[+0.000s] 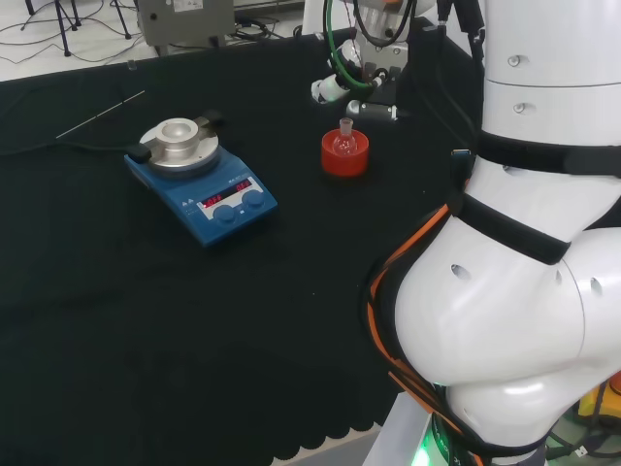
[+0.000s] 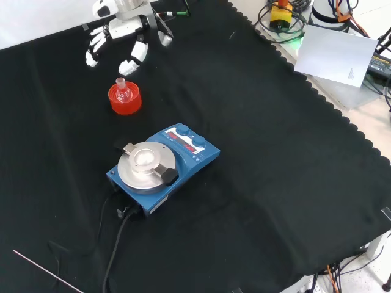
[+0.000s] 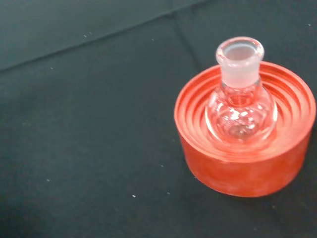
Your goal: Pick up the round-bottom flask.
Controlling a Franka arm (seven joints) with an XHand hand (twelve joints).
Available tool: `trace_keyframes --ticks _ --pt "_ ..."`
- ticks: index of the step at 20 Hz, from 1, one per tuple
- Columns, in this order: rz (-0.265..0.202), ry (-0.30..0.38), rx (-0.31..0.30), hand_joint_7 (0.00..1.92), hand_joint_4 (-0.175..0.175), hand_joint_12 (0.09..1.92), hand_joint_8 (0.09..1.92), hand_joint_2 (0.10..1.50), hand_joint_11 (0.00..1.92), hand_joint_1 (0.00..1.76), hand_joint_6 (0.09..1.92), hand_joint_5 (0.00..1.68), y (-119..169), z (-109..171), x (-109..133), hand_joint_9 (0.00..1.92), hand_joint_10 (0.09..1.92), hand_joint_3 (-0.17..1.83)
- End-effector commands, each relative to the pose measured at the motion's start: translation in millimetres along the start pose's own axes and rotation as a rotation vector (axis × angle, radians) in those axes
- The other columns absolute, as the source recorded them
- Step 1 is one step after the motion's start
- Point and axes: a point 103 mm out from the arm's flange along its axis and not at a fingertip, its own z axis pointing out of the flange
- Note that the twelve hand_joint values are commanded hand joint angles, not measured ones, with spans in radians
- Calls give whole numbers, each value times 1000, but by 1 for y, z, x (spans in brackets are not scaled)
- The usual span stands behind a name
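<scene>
The cloth [image 2: 275,152] over the desk is plain black. On it sits a clear glass flask [image 3: 241,101] with a frosted neck, in a red ribbed stand [image 3: 245,163]. The stirrer [image 2: 162,168] is blue with a silver top plate, and the hand [image 2: 125,36] is white and black.

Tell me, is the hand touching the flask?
Apart. In the front view, black cloth shows between the hand and the flask on its red stand.

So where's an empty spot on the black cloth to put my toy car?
In the front view, the cloth lies bare right of the blue hotplate, up to the scalloped edge. It's crowded at the top left, where the hand hovers beside the flask on its red stand.
</scene>
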Motion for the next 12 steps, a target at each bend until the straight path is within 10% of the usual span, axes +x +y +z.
trace_keyframes --ticks 1,12 --pt "28 -47 17 175 -84 1278 676 717 0 804 87 483 1 7 -9 298 741 602" --pt "79 -47 53 162 -76 1277 675 659 0 856 87 493 5 30 -32 288 740 680"
